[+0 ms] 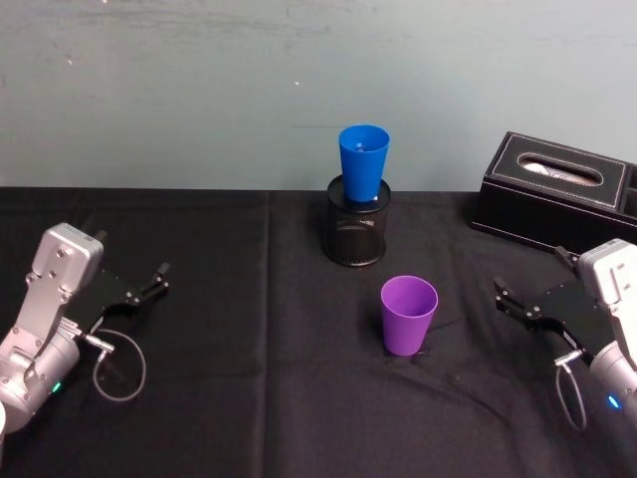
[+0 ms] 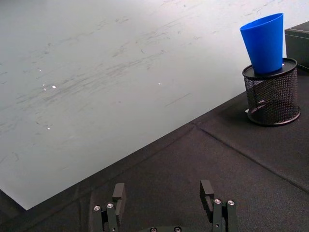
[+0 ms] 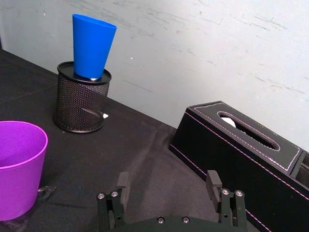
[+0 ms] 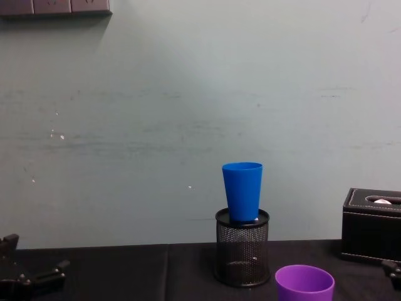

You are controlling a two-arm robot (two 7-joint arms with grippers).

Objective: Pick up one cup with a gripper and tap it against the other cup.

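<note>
While both claws are gaping wide and holding nothing, the right claw (image 1: 505, 299) is sitting nearest the work, with the purple cup (image 1: 409, 314) standing upright on the surface (image 1: 249, 378) a little to the left of its fingertips. The left claw (image 1: 159, 281) is hanging well apart on the far side of that cup. Farther from the right claw, the blue cup (image 1: 363, 164) is perching on a mesh holder (image 1: 358, 234). I judge a hard tap is risking tipping it off, and a loose pinch is risking dropping the purple cup.
</note>
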